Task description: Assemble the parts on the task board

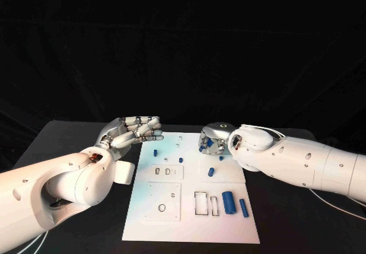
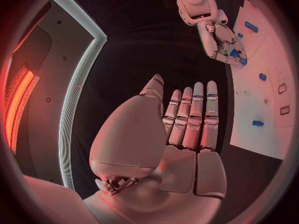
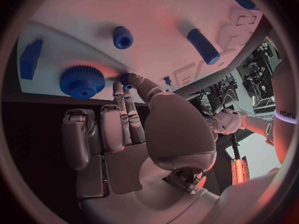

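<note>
Pinching a small blue part (image 3: 126, 78), right hand's fingers (image 3: 134, 92).

Dim surroundings – reddish wrist views – fisheye-bent edges.

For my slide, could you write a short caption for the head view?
Right robot hand reaches over the white board among blue parts; left robot hand waits beside it.
</note>
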Motion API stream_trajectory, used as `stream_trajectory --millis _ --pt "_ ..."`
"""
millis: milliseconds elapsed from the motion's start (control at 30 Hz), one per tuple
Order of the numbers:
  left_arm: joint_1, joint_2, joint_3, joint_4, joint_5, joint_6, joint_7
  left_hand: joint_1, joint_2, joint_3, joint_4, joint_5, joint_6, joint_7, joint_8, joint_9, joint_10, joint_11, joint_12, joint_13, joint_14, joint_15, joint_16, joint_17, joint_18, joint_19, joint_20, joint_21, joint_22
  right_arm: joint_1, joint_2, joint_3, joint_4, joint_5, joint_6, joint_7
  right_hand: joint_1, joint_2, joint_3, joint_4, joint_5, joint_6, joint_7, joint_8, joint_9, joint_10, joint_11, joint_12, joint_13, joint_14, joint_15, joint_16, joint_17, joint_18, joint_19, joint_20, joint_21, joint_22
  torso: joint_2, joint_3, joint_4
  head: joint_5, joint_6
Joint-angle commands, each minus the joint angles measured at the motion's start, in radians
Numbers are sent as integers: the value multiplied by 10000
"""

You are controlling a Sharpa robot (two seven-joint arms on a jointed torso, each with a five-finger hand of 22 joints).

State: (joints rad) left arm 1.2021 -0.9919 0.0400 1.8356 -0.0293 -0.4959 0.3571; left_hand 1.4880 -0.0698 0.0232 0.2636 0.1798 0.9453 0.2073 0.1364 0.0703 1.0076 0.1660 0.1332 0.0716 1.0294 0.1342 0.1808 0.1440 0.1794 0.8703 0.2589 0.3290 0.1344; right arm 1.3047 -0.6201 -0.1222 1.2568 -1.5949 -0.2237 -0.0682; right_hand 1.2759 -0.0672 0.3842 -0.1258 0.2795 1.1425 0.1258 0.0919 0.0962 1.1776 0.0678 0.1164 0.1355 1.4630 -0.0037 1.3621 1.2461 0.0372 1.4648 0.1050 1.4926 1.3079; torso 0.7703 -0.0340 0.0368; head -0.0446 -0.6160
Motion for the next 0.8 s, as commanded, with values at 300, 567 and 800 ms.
stream_trajectory --millis 300,567,800 --pt "31 9 11 -6 1 215 -32 119 21 -70 6 -54 -4 71 -65 -12 -43 48 -83 -14 -63 -1 -61 11 53 95 -11 60 -7 -18 -121 21 242 132 -485 -82 225 65 253 -44 123 262 -5 94 145 355 -53 97 53 534 -103 106 30 -145 441 -91 248 1669 -1 -8 6 16 51" --pt "35 8 11 -41 18 257 -63 119 21 -70 6 -54 -4 71 -65 -12 -43 48 -83 -14 -63 -1 -61 11 53 95 -11 60 -7 120 64 135 293 317 -1361 -209 119 -26 228 15 82 300 -19 99 198 377 -58 74 59 516 -105 92 -22 -139 419 -100 238 1652 8 -20 39 18 160" --pt "36 14 11 -55 24 279 -78 132 27 -72 -2 -52 -13 78 -80 -13 -60 55 -104 -17 -69 5 -76 12 51 96 -12 60 -11 166 641 152 -240 332 -1901 -294 71 -72 217 47 7 295 -22 87 221 375 -57 53 57 514 -106 108 -10 -135 406 -102 231 1640 38 -16 51 59 175"
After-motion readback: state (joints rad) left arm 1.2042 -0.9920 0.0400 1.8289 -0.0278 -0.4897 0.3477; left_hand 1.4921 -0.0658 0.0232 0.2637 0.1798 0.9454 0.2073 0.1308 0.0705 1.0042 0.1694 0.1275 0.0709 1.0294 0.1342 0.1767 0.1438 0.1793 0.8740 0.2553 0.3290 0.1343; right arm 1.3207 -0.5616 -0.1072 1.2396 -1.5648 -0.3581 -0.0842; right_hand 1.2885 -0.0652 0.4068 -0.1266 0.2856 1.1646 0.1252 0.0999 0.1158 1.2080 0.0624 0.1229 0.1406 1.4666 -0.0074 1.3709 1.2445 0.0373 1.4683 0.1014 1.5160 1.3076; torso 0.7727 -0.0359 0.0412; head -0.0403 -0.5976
